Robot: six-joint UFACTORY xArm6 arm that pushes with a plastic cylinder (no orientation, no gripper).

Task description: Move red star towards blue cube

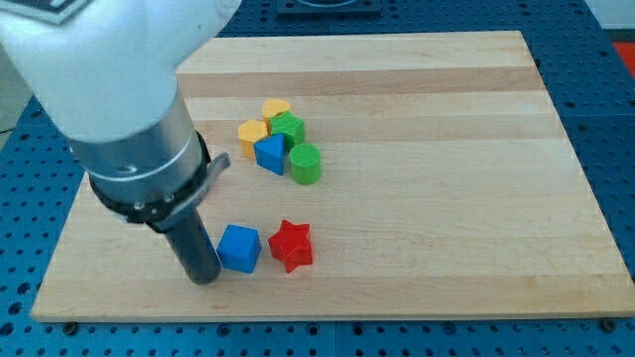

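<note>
Nearest, along the view's bottom, my tip rests on the wooden board just to the view's left of the blue cube, touching it or very nearly; I cannot tell which. It is a bare dark rod with nothing to open or close and nothing held. The red star sits just to the view's right of the blue cube, with a narrow gap between them.

As I judge it, the star is a small, light, rigid piece that should slide easily on the smooth wood. Its points make it likely to spin if pushed off-centre, so contact is best made on its far side from the cube, the view's right, in the notch between two points and in line with its middle. From where it stands, my tip has the cube between it and the star, so it would have to go round first.

Farther up the board, well apart from this pair, is a tight cluster: a green cylinder, a blue wedge-like block, a yellow block, a green block and a yellow heart-like block.
</note>
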